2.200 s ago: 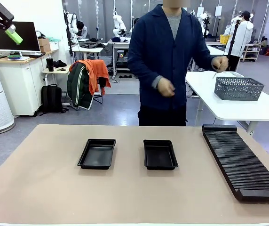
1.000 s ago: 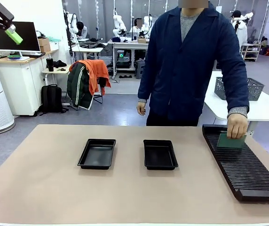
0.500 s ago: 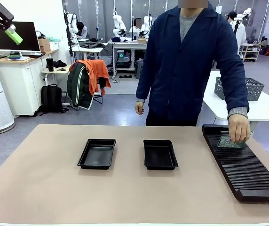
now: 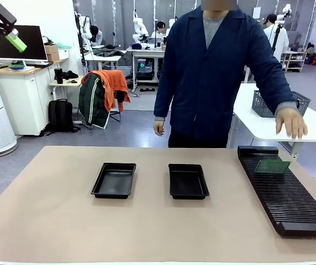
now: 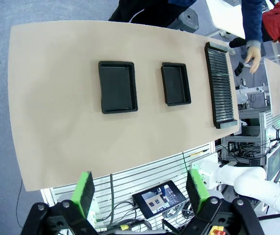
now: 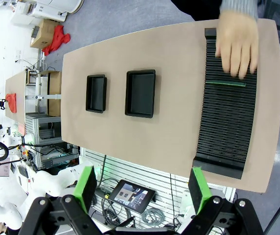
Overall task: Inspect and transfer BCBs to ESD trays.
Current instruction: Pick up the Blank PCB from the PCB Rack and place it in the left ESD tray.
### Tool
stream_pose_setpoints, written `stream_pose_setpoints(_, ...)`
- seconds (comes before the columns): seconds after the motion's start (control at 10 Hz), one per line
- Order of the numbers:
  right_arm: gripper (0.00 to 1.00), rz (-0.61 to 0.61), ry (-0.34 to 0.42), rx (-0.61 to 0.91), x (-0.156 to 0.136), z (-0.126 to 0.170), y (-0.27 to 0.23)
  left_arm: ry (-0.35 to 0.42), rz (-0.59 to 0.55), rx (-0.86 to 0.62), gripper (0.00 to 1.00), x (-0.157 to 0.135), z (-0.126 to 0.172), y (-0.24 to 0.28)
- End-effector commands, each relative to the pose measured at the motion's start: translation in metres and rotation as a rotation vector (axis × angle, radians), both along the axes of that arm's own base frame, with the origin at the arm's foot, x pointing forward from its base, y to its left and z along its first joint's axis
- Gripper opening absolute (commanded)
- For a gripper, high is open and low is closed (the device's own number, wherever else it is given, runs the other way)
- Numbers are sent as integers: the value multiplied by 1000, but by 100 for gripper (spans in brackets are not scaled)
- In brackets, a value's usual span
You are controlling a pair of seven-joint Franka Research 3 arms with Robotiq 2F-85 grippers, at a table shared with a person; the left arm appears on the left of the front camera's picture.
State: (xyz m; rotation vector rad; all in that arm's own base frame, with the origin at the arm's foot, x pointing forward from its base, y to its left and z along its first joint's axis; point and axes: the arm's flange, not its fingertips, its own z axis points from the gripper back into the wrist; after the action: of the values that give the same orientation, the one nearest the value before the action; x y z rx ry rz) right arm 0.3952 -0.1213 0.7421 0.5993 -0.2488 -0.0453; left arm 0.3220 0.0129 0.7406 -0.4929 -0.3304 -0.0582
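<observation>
Front view: the person's hand (image 4: 291, 121) has lifted clear of the slotted rack (image 4: 290, 199), leaving one BCB (image 4: 272, 167) standing in a slot near the rack's far end, where a moment ago that hand was seating it. The ESD trays (image 4: 114, 180) sit empty mid-bench, well apart from the board, so I judge the pickup is now mine. My left gripper (image 5: 141, 192) and right gripper (image 6: 142, 188) hover high, jaws spread wide, holding nothing.

The person (image 4: 220, 94) wears a navy jacket (image 4: 194, 66) over a grey top (image 4: 213, 26); left gripper (image 5: 141, 189) and right gripper (image 6: 142, 187) are black, green-padded.
</observation>
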Motion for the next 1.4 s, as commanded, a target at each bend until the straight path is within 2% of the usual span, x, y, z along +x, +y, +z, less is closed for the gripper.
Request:
stream_pose_setpoints(0.0,100,2,-2,0,0,1,0,-8,5,-12,100,0,0,1)
stream_pose_setpoints(0.6,100,0,0,0,0,0,0,-8,5,-12,100,0,0,1)
stream_pose_setpoints(0.8,100,91,11,-108,7,-1,-1,-8,5,-12,100,0,0,1)
stream_pose_setpoints(0.9,100,132,11,-219,15,-9,-4,-8,5,-12,100,0,0,1)
stream_pose_setpoints(1.1,100,219,-1,-277,33,-23,-13,-8,5,-12,100,0,0,1)
stream_pose_setpoints(1.3,100,374,-26,-370,47,-39,-19,-8,5,-12,100,0,0,1)
